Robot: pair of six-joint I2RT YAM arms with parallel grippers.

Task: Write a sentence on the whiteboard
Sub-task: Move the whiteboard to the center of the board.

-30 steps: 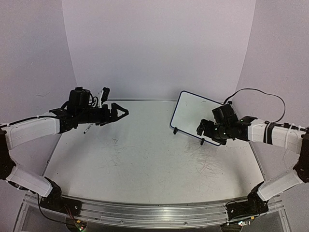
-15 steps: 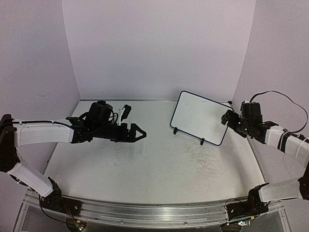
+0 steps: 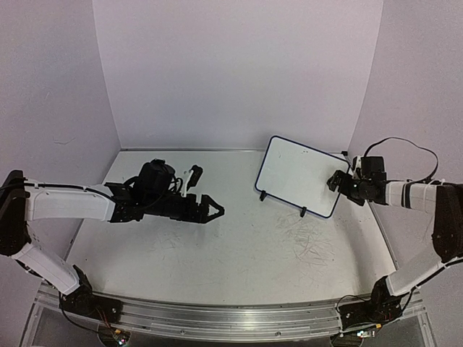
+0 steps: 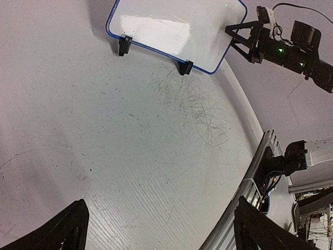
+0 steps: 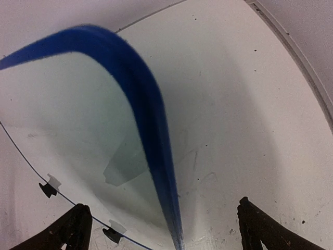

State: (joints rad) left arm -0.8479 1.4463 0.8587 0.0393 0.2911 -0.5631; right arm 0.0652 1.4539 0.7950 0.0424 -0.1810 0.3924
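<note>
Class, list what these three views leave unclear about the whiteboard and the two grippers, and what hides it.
1. Any writing on the whiteboard: too small from above; left wrist view cuts off its top.
2. Its blue frame, right wrist view: blurred, too close.
3. Whether the right gripper touches it: too small from above.
4. The left gripper, own view: only fingertips, cut by the bottom edge.

Whiteboard (image 3: 298, 176) upright, table (image 3: 231, 253) far-right; right gripper (image 3: 336, 181) beside.
</note>
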